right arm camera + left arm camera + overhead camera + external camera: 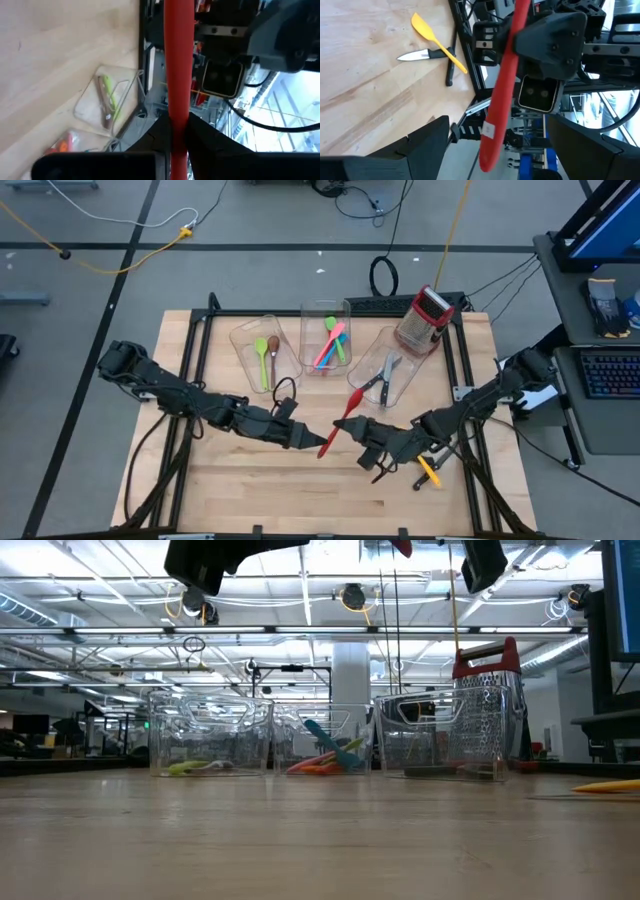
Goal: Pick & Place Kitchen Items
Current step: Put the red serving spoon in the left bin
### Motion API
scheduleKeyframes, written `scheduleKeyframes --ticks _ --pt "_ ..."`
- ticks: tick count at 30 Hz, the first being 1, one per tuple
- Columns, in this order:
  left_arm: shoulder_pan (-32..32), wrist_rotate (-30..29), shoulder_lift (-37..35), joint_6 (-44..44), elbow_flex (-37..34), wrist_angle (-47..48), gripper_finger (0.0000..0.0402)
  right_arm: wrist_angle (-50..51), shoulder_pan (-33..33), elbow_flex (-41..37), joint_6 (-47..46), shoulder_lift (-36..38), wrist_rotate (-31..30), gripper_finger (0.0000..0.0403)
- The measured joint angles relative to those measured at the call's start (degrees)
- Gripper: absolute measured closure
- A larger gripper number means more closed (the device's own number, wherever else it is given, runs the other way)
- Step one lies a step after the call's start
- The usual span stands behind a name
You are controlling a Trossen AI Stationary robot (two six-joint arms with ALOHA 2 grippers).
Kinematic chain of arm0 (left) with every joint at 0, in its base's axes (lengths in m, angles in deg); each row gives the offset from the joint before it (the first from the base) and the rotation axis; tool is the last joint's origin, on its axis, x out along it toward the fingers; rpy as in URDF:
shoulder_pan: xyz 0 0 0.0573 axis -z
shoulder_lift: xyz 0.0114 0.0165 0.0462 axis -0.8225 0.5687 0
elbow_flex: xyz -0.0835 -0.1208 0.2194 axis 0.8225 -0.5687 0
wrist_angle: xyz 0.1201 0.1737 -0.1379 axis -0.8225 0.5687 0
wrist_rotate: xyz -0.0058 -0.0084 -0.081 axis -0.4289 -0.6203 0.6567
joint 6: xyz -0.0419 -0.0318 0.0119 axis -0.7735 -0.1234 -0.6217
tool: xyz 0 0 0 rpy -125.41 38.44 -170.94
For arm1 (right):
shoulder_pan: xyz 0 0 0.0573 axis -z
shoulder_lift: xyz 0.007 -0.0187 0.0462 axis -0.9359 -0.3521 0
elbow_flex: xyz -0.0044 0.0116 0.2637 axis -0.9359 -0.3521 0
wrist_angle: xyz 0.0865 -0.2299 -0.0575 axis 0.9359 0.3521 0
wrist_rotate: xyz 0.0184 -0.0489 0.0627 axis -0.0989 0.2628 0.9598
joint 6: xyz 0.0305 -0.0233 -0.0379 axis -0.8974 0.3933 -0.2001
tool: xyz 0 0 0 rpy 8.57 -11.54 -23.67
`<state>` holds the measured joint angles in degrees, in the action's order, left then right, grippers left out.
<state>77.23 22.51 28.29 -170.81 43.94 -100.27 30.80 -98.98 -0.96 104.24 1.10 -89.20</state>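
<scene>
Red spatula (340, 423) is hanging above the table (250, 490) at centre, right gripper (362, 430) clenching it from 3 o'clock; left gripper (312, 438), fingers spread, is waiting at 9 o'clock.

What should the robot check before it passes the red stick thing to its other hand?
1. Right hand shut on the red spatula: ok.
2. Left hand open to receive it: ok.
3. Spatula handle already between the left fingers: ok.
4. Spatula lifted off the table: ok.
5. Yellow spatula and knife lying away from the handover: ok.
</scene>
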Motion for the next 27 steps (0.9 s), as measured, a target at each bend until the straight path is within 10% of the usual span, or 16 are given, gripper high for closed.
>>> scheduleKeyframes --ticks 27 --pt "-4.19 11.81 11.81 5.09 11.04 5.50 0.0076 4.79 1.39 -0.02 -3.77 0.02 2.78 0.0373"
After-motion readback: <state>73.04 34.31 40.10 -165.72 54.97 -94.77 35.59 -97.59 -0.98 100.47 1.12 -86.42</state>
